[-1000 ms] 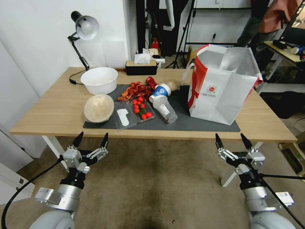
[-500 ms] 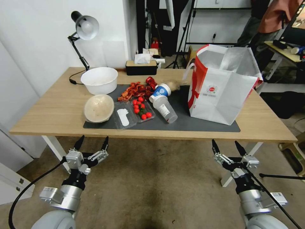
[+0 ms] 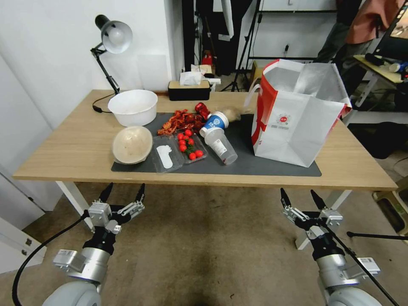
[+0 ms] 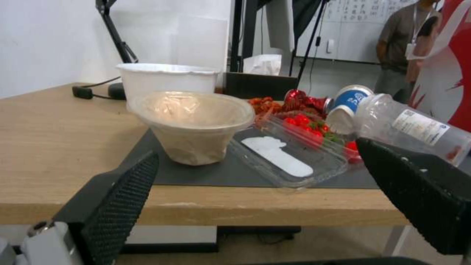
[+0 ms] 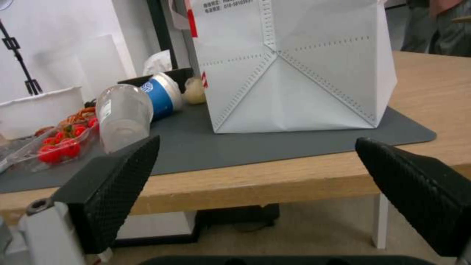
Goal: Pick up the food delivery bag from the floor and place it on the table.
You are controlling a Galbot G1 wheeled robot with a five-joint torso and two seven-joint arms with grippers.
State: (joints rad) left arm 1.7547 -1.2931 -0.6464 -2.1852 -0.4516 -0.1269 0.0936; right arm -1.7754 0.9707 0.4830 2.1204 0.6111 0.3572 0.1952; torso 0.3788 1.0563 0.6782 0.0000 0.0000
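our left gripper (image 3: pixel 122 193) and right gripper (image 3: pixel 299 199) gape wide, holding nothing, raised before the table (image 3: pixel 76 153) where the food delivery bag (image 3: pixel 297 119) stands upright.

Below the near edge of the light-wood tabletop (image 3: pixel 76 161), each arm ends in a rounded pale grey shell and a brushed-silver cylindrical wrist carrying a small white label block. A black collar joins the wrist to a silver-and-black linkage. The left gripper (image 3: pixel 123 192) and right gripper (image 3: pixel 299 198) have pointed black fingers with a knurled, diamond-textured inner face (image 4: pixel 120 200), set apart. A thick black cable (image 3: pixel 38 250) loops from the left wrist; thinner black cables run from the right.
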